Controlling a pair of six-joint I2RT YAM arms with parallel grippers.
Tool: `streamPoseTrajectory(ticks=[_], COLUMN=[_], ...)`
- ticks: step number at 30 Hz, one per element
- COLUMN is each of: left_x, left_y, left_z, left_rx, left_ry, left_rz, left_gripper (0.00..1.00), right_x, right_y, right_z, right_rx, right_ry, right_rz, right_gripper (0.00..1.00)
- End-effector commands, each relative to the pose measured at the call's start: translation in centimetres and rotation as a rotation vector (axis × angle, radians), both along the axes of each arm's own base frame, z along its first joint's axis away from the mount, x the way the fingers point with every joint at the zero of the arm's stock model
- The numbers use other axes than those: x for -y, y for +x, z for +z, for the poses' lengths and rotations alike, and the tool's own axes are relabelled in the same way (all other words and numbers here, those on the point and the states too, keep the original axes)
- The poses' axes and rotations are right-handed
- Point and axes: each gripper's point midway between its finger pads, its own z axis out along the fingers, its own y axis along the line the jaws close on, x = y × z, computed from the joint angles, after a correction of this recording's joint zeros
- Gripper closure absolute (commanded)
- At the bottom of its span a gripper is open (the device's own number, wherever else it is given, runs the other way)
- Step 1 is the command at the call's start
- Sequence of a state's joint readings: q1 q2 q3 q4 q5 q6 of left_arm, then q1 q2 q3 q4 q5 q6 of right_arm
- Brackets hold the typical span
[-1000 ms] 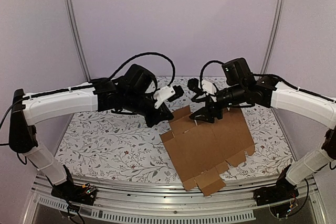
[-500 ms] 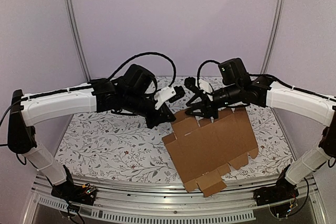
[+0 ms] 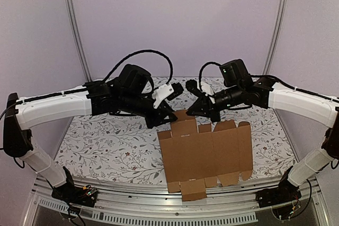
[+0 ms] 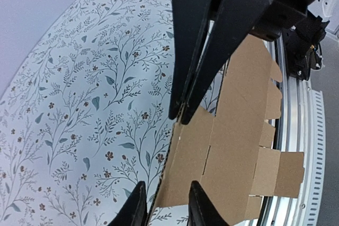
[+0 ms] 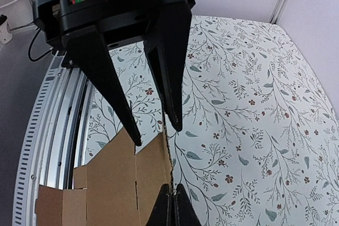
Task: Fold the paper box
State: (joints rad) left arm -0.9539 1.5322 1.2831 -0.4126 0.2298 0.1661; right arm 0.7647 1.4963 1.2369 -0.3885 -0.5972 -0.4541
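The paper box (image 3: 206,154) is a flat, unfolded brown sheet. It is held up above the flower-patterned tabletop (image 3: 106,141) and spreads from the middle toward 5 o'clock in the overhead view. Notched tabs run along its 6 o'clock edge, and the longest flap reaches the near rim of the tabletop. One more flap sticks out at its 12 o'clock edge, where both arms meet.

The right hand (image 5: 172,205) comes in from 2 o'clock. Its fingers (image 5: 165,211) are pressed together with barely a slit between them. The sheet's far edge runs straight into that slit, so the hand is pinching the cardboard there. The left wrist view shows the same two fingers narrowing to a single tip on the sheet's corner.

The left hand (image 4: 166,184) reaches in from 10 o'clock and is partly open. Its fingers (image 4: 136,207) stand a little apart on either side of the sheet's edge, and neither visibly clamps it. It holds nothing. The two hands sit close together, tips facing, just above the sheet's 11 to 12 o'clock edge.
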Motion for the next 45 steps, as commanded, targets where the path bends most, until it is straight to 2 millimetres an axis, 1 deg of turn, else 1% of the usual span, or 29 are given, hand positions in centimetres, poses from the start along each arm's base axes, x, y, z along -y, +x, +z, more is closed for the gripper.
streamPoseTrajectory(ticks=[1,3,4,5,6,8,11,13,16,18,19,20,23,24,27,31,34,38,41,45], left_x=[-0.4,-1.0,-1.4,-1.8,-2.2,-3.0,-4.5,-5.4,-6.2,-6.8,-7.0,-7.0,-7.0,-7.1,-7.4,-8.0,-9.0,-10.0,-10.1,-9.7], left_y=[0.8,1.5,1.8,2.2,2.4,3.0,4.2,4.9,5.2,5.3,5.2,5.1,4.1,3.8,2.9,2.0,1.9,1.7,1.4,0.2], left_z=[2.1,3.0,3.5,4.1,4.5,5.4,5.9,5.8,5.5,5.3,5.0,5.4,5.3,5.1,4.9,5.2,5.5,5.8,5.9,6.2], left_rx=[0.052,0.062,0.061,0.064,0.062,0.048,0.008,-0.031,-0.101,-0.16,-0.2,-0.218,-0.267,-0.278,-0.296,-0.286,-0.248,-0.202,-0.193,-0.21], left_ry=[-0.076,-0.12,-0.145,-0.174,-0.199,-0.255,-0.309,-0.34,-0.392,-0.439,-0.454,-0.491,-0.535,-0.546,-0.59,-0.638,-0.659,-0.676,-0.679,-0.697], left_rz=[0.065,0.11,0.135,0.155,0.171,0.206,0.279,0.32,0.34,0.361,0.361,0.352,0.323,0.314,0.298,0.28,0.308,0.324,0.312,0.237], left_gripper=[0.66,0.56,0.39,0.07,0.01,0.01,0.0,0.01,0.0,0.0,0.01,0.01,0.0,0.01,0.01,0.0,0.01,0.0,0.0,0.0], right_x=[0.1,0.4,0.5,0.6,0.7,1.1,1.6,2.0,2.9,3.6,4.0,4.3,4.9,5.2,6.0,7.0,7.6,7.6,7.4,7.5], right_y=[-0.1,-0.1,-0.1,-0.2,-0.2,-0.3,-0.4,-0.6,-0.4,-0.3,-0.2,-0.2,-0.3,-0.5,-1.0,-1.4,-1.8,-2.8,-3.2,-3.9], right_z=[0.8,1.1,1.2,1.3,1.5,2.3,3.5,4.9,6.2,7.5,8.3,9.2,11.1,12.2,14.4,17.0,18.6,20.3,21.3,22.8], right_rx=[0.022,0.034,0.041,0.046,0.055,0.075,0.093,0.12,0.14,0.146,0.152,0.146,0.117,0.121,0.109,0.097,0.072,0.03,-0.006,-0.044], right_ry=[0.002,0.001,0.001,0.001,0.003,0.016,0.045,0.081,0.113,0.141,0.163,0.189,0.267,0.302,0.385,0.468,0.527,0.589,0.622,0.686], right_rz=[0.001,-0.006,-0.011,-0.013,-0.018,-0.031,-0.054,-0.078,-0.141,-0.195,-0.219,-0.244,-0.3,-0.312,-0.347,-0.381,-0.4,-0.367,-0.347,-0.32], right_gripper=[1.0,1.0,1.0,1.0,1.0,1.0,1.0,1.0,1.0,1.0,1.0,1.0,1.0,1.0,1.0,1.0,1.0,1.0,1.0,1.0])
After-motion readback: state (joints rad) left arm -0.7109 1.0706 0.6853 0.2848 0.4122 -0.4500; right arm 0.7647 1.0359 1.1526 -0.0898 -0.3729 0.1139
